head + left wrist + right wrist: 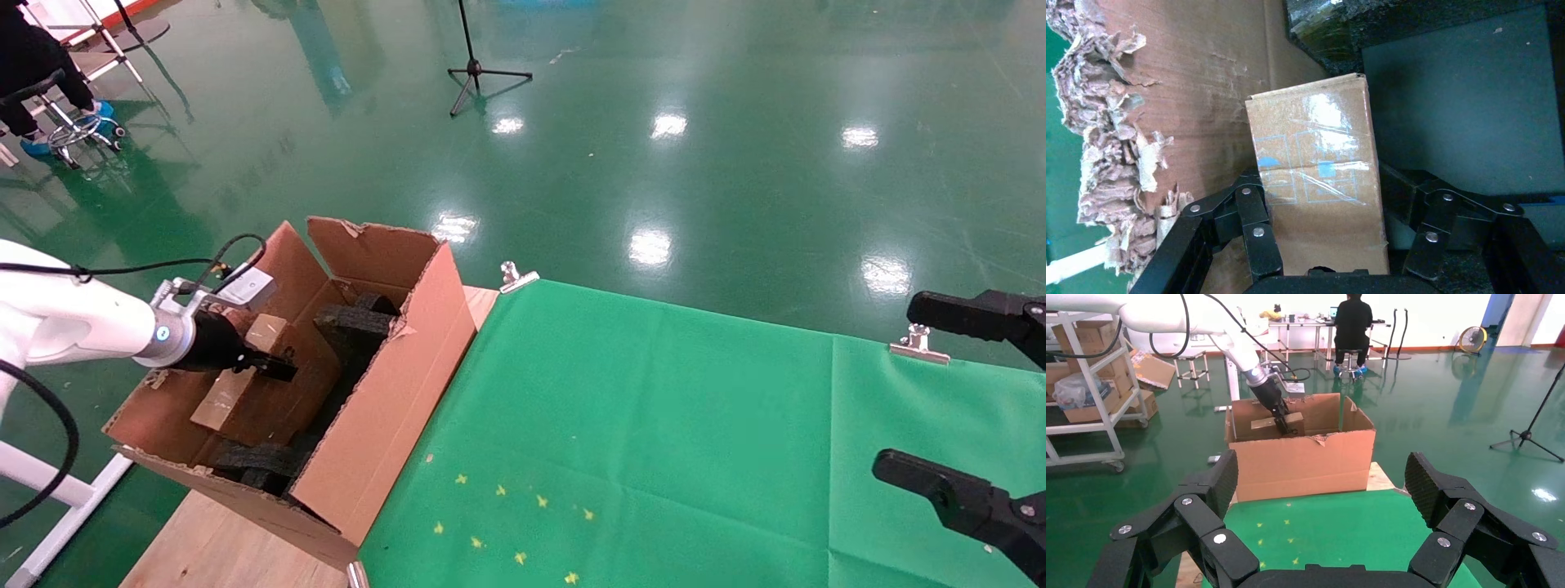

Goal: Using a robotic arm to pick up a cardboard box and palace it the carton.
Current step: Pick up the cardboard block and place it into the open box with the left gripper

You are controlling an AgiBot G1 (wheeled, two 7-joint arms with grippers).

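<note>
My left robotic arm (90, 322), white with a blue light ring, reaches into the carton (384, 392) at the table's left end. Its gripper (274, 367) is opening around the cardboard box (229, 396), which is inside the carton near the far wall. In the left wrist view the taped box (1315, 177) sits between the black fingers (1254, 226), next to the carton's torn wall (1211, 79) and black foam (1413, 24). The right wrist view shows the carton (1303, 462) with the box (1269, 422) inside it. My right gripper (907, 388) is open and empty at the right.
Green cloth (654, 425) with yellow star marks (507, 523) covers the table, held by metal clips (516, 276). Bare wood (221, 547) shows below the carton. Black foam pieces (355, 322) lie in the carton. A tripod stand (478, 69) and a seated person (41, 57) are far off.
</note>
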